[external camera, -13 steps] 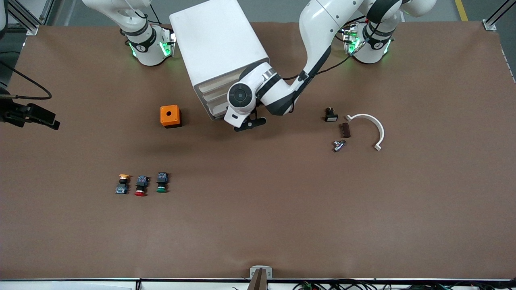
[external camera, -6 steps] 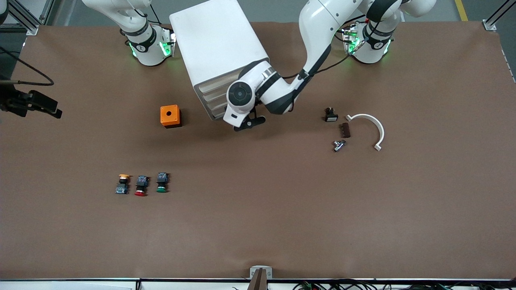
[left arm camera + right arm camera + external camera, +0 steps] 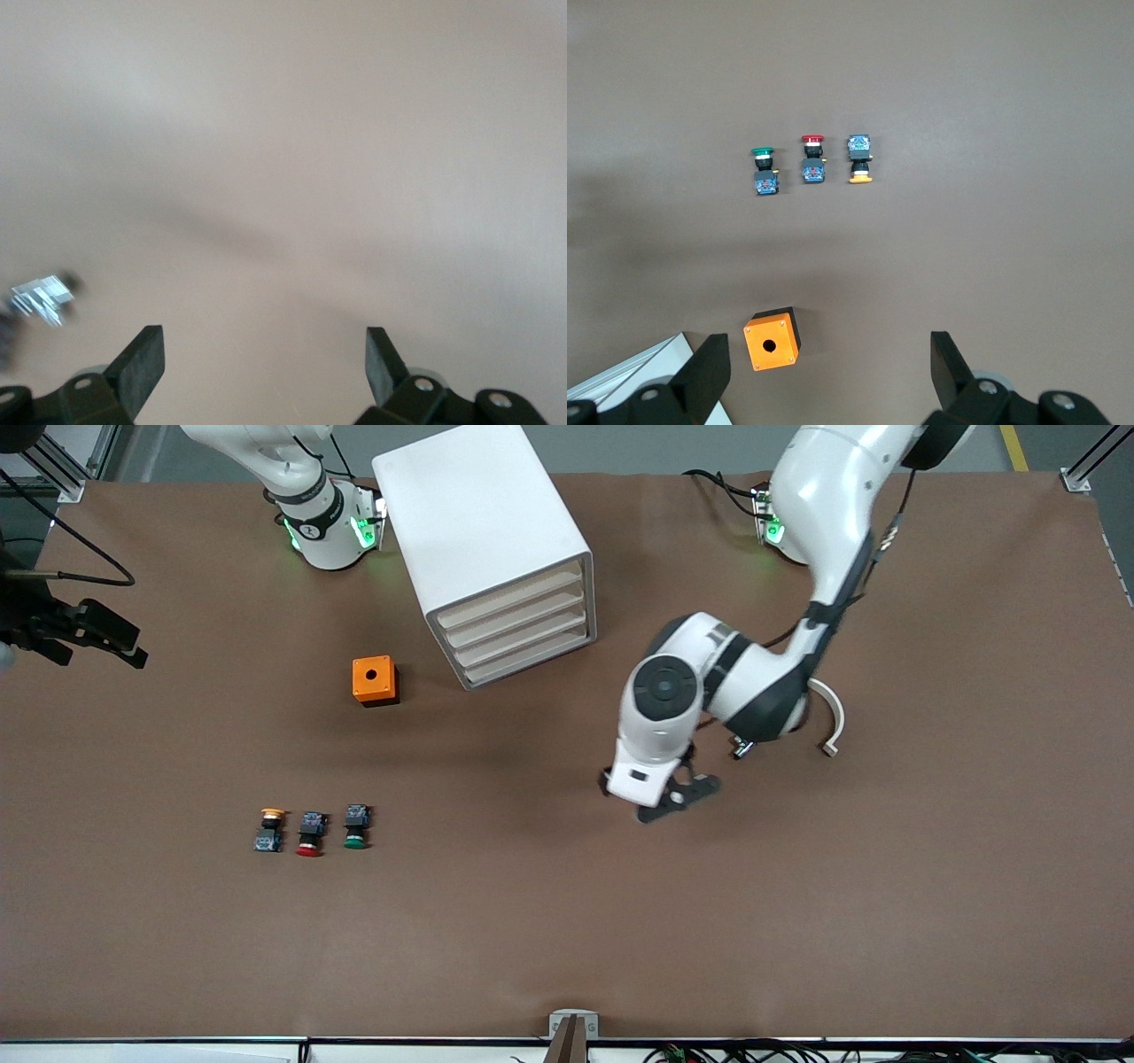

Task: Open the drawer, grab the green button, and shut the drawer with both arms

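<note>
Hovering over the brown table (image 3: 567, 921), left end effector (image 3: 671, 797) and right end effector (image 3: 824, 367) gape, empty.

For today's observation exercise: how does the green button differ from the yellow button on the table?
The green button has a green cap; the yellow button a yellow one. The green button's cap points toward the front camera; the yellow button's cap points away from it. The green button lies nearer the left arm's end. Both lie in one row and have blue rear blocks.

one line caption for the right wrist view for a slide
Open right end effector above small orange box with round hole, with green-capped push button in a row of three.
</note>
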You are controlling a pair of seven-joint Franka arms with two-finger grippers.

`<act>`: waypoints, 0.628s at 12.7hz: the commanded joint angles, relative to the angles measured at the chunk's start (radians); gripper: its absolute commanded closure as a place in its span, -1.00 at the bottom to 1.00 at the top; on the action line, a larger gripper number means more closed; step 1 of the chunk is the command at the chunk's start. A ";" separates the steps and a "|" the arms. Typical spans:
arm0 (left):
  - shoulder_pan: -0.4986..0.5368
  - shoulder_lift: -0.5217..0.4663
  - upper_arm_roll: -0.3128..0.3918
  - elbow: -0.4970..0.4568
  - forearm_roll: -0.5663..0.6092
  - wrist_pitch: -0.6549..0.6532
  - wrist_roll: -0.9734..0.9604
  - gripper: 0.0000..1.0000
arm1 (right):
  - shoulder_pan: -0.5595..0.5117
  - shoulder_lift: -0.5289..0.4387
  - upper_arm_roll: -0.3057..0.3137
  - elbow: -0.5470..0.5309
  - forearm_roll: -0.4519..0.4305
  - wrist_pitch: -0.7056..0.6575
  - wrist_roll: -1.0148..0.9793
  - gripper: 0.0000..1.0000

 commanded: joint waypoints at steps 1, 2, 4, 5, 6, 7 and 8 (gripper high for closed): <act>0.081 -0.117 -0.010 -0.031 0.040 -0.019 0.102 -1.00 | -0.014 -0.014 0.014 -0.004 -0.007 0.005 0.013 -1.00; 0.113 -0.156 -0.012 -0.034 0.040 -0.047 0.132 -1.00 | -0.015 -0.013 0.014 -0.004 -0.006 0.003 0.013 -1.00; 0.173 -0.228 -0.010 -0.032 0.047 -0.137 0.176 -1.00 | -0.017 -0.011 0.026 0.004 -0.006 0.003 0.008 -1.00; 0.210 -0.265 -0.012 -0.032 0.046 -0.189 0.208 -1.00 | -0.052 0.000 0.069 0.016 -0.007 0.002 0.010 -1.00; 0.241 -0.304 -0.012 -0.038 0.041 -0.269 0.259 -1.00 | -0.102 0.001 0.127 0.026 -0.007 0.002 0.016 -1.00; 0.279 -0.335 -0.013 -0.037 0.040 -0.330 0.329 -1.00 | -0.098 0.000 0.132 0.024 -0.009 0.000 0.019 -1.00; 0.316 -0.358 -0.018 -0.037 0.038 -0.342 0.400 -1.00 | -0.089 0.000 0.131 0.026 -0.010 -0.004 0.026 -1.00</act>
